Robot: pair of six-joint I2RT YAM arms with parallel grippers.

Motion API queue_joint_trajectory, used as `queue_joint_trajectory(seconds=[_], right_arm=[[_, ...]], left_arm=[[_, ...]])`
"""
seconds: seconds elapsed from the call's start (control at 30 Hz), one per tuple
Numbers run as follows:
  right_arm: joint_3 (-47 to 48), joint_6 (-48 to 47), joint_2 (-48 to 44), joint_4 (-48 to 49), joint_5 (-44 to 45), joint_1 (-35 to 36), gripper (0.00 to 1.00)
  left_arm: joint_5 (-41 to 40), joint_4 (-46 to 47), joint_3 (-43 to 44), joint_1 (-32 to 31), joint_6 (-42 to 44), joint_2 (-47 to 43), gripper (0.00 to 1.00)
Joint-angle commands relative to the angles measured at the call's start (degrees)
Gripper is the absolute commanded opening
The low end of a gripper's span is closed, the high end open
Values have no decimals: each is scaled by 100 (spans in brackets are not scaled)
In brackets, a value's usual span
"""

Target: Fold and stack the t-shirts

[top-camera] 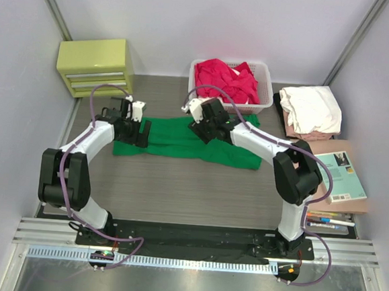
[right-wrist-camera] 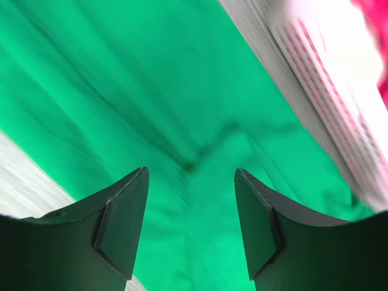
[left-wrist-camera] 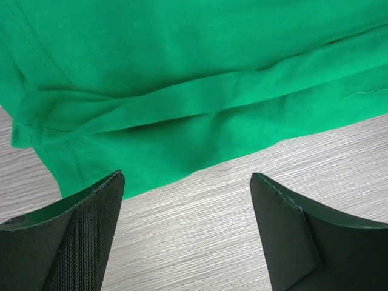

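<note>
A bright green t-shirt (top-camera: 181,142) lies spread and partly folded across the middle of the table. My left gripper (top-camera: 139,132) is open and empty at the shirt's left end; in the left wrist view (left-wrist-camera: 188,200) its jaws stand over bare wood just off the green hem (left-wrist-camera: 182,115). My right gripper (top-camera: 202,130) is open and empty above the shirt's upper middle; in the right wrist view (right-wrist-camera: 191,200) green cloth (right-wrist-camera: 151,91) fills the space between the jaws. Red t-shirts (top-camera: 223,79) are heaped in the basket. White and pale pink shirts (top-camera: 312,111) lie stacked at the right.
The white slatted basket (top-camera: 267,80) stands at the back centre, also seen in the right wrist view (right-wrist-camera: 315,91). A yellow-green drawer unit (top-camera: 96,66) is at the back left. A teal book (top-camera: 342,176) on a brown board and some pens (top-camera: 329,220) lie at the right.
</note>
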Motion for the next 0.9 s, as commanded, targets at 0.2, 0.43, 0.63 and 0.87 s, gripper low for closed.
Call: queue_joint_trajectory(seconds=[0.2,0.43,0.63,0.87], right_arm=[[1232,136,610,-320,-160,1151,1],[1556,189,1013,-408,-371,1486,1],[2670,154,1822,-723,-653,1565,1],[3921,83,2771,-1040,-741,1636,1]], left_arm=[[-437,92,-119,-11,60,-829,85],[-1404,522,-242,893,-1,-1770,89],[-1290,320,-294,1431,78,-1955,89],[-1316,338,-391,1527,95,-2078,89]])
